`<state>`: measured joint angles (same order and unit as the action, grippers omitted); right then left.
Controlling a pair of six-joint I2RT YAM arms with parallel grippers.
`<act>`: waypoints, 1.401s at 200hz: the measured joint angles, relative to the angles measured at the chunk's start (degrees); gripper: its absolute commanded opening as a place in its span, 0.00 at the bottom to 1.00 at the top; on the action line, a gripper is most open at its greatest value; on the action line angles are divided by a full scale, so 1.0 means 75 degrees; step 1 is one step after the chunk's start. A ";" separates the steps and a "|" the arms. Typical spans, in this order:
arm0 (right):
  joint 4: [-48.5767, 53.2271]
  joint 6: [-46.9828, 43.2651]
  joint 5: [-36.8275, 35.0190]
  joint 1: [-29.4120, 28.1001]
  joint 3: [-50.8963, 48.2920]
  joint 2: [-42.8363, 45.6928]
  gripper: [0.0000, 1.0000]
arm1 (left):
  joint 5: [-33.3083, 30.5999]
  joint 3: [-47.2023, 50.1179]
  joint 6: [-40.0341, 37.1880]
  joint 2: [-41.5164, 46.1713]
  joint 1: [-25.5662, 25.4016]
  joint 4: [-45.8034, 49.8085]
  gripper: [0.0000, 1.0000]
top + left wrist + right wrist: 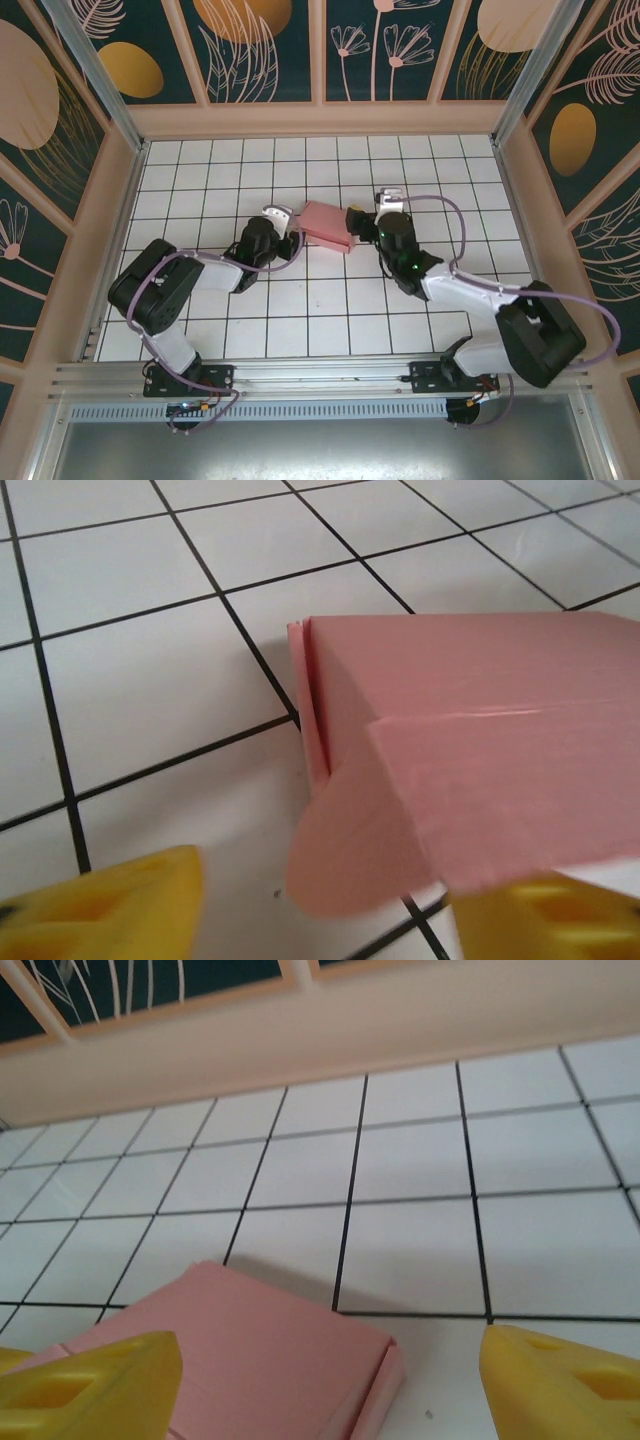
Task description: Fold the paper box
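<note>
Left gripper (325,890) stood spread at the box (327,226), right gripper (330,1345) spread too. Box looked nearly closed on the bench (330,310); its loose tab (340,865) probably needed tucking in next.

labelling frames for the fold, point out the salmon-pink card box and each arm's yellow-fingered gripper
salmon-pink card box (328,225), top view, middle of its upper face
left gripper (322,888), left wrist view, midway between its fingertips
right gripper (332,1348), right wrist view, midway between its fingertips

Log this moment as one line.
object: salmon-pink folded card box on white tiled table | left fingers: open, at its left end | right fingers: open, at its right end | held: nothing
</note>
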<state>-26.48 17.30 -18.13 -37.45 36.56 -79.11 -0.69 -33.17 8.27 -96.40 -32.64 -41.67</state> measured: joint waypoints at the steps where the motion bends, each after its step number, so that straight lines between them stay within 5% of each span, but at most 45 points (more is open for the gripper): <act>1: 0.0009 0.0017 0.0015 0.0003 0.0012 -0.0026 0.79 | 0.0003 0.0015 -0.0017 0.0020 0.0000 0.0003 0.85; 16: 0.0157 0.0256 0.0262 0.0085 0.0140 -0.0417 0.79 | 0.0134 0.0265 -0.0052 0.0484 0.0000 0.0146 0.98; 88: 0.0487 0.0609 0.0775 0.0254 0.0227 -0.1763 0.77 | 0.0746 0.0157 0.0918 0.2264 0.0052 0.1384 0.98; 132: 0.0536 0.0603 0.0860 0.0312 0.0230 -0.1996 0.64 | 0.0603 -0.1725 0.2081 0.1192 0.0653 0.2518 0.89; 172: 0.0618 0.0554 0.1373 0.0761 0.0376 -0.2090 0.63 | 0.1046 -0.3150 0.2594 -0.0697 0.0979 0.3628 0.76; 207: 0.0656 0.0469 0.2154 0.1183 0.0405 -0.2087 0.70 | 0.1836 -0.3244 0.2938 -0.1387 0.0973 0.4130 0.75; 249: 0.0650 0.0557 0.2973 0.1338 0.0405 -0.1897 0.74 | 0.2267 -0.3057 0.3372 -0.1279 0.0973 0.4007 0.83; 280: 0.0644 0.0734 0.3515 0.1416 0.0405 -0.1874 0.74 | 0.2433 -0.2530 0.3940 -0.0956 0.0965 0.3888 0.80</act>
<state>-21.65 22.81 8.23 -26.83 39.59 -93.17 17.56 -52.14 37.82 -103.57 -25.41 -12.51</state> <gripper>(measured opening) 0.737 0.820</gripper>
